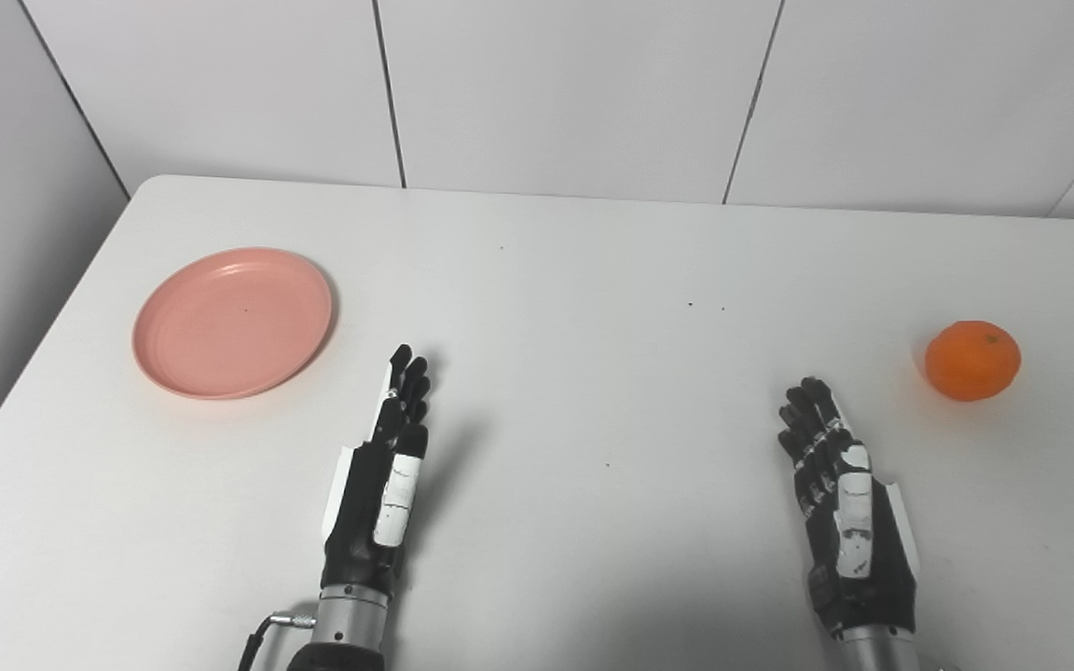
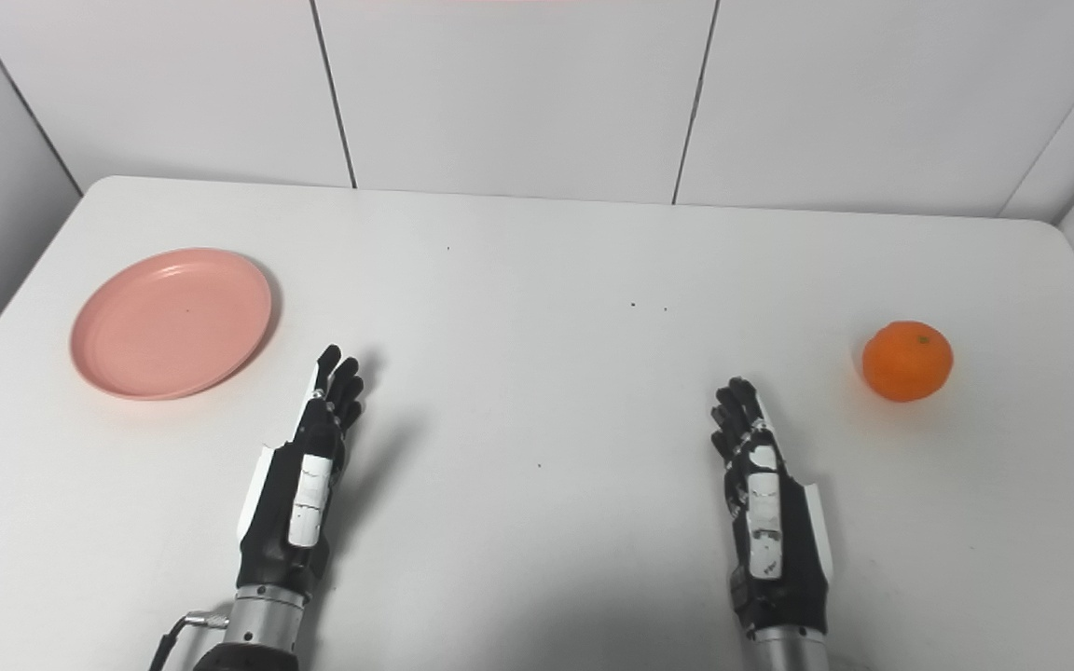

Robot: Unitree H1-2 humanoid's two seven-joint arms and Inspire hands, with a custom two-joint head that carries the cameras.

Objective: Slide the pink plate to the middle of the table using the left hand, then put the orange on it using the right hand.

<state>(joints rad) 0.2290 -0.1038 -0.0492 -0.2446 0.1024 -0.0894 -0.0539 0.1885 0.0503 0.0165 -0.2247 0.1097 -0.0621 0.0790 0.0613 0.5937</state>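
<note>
The round pink plastic plate [image 1: 232,321] lay far-left of centre, just ahead-left of the empty, apparently straight-fingered left hand [image 1: 380,485]; the right hand [image 1: 843,513] likewise held nothing, near the orange [image 1: 972,360].

No readable text, label, brand, number or sign shows on anything in either view.
</note>
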